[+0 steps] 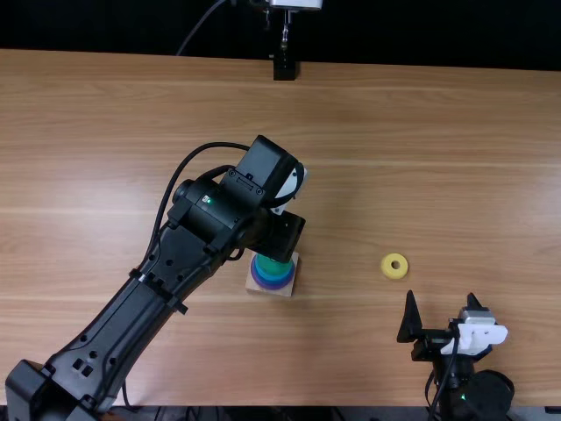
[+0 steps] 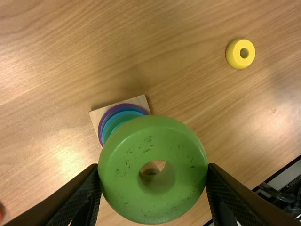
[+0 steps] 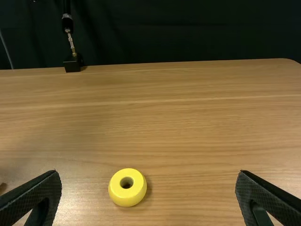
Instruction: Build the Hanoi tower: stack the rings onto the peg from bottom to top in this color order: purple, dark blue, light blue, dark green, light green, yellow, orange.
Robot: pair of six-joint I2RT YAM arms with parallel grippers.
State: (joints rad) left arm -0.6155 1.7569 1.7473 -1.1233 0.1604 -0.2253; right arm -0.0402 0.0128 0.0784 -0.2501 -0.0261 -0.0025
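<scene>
In the top view my left gripper (image 1: 282, 235) is over the far part of the wooden base (image 1: 268, 289). The left wrist view has that gripper (image 2: 153, 170) shut on the light green ring (image 2: 129, 197), with the base (image 2: 95, 114) below, its peg hard to make out. Stacked on the base are the purple ring (image 2: 102, 125), blue rings (image 2: 109, 126) and a dark green ring (image 1: 273, 267). The yellow ring (image 1: 394, 266) lies flat on the table; my right gripper (image 1: 442, 307) stands open nearer the front edge. The right wrist view puts the yellow ring (image 3: 127, 187) between the open gripper's (image 3: 148, 181) fingers, farther off.
A small orange-red piece (image 2: 1, 215) is cut off at the left wrist view's edge. A black stand (image 1: 284, 68) is at the table's far edge. The left arm (image 1: 131, 307) crosses the table's left half. Bare wood (image 1: 421, 158) stretches beyond the yellow ring.
</scene>
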